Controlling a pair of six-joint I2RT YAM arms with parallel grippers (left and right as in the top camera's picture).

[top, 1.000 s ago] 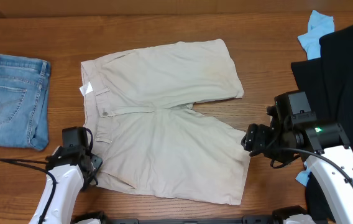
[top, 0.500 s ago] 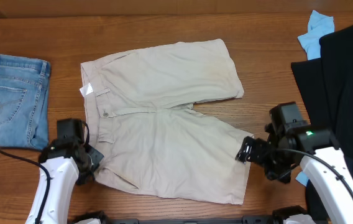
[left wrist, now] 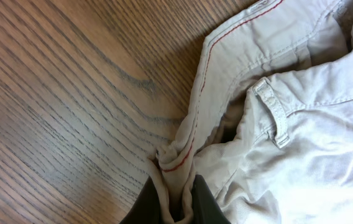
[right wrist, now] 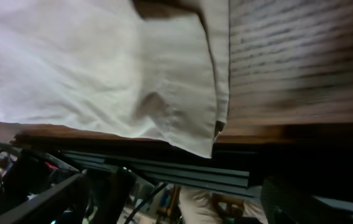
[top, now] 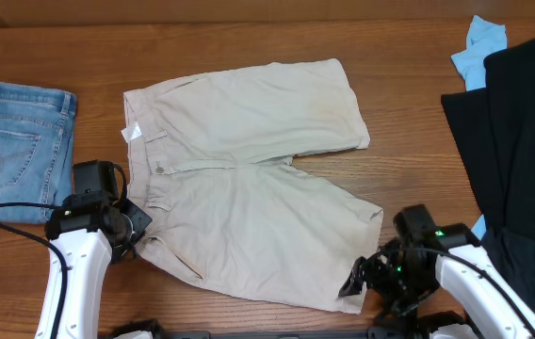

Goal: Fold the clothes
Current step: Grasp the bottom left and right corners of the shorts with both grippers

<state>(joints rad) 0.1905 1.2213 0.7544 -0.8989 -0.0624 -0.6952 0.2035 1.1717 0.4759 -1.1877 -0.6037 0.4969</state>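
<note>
Pinching the near waistband corner of the khaki shorts (top: 249,141), our left gripper (left wrist: 175,202) has its fingers closed on a bunched fold of cloth. The shorts lie spread mid-table (top: 399,160), waistband left, legs right. Our right gripper (top: 354,282) sits at the near leg's hem corner. Its wrist view is blurred, but it is open and holds nothing. A black garment (top: 522,141) and a light-blue garment (top: 479,47) lie far right.

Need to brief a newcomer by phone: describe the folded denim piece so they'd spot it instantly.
Start at the wooden table and the beige khaki shorts spread across its middle. Look beyond their waistband to the table's left edge, where the denim piece lies alone. It is the only blue jean fabric, folded, with a stitched back pocket facing up.
</note>
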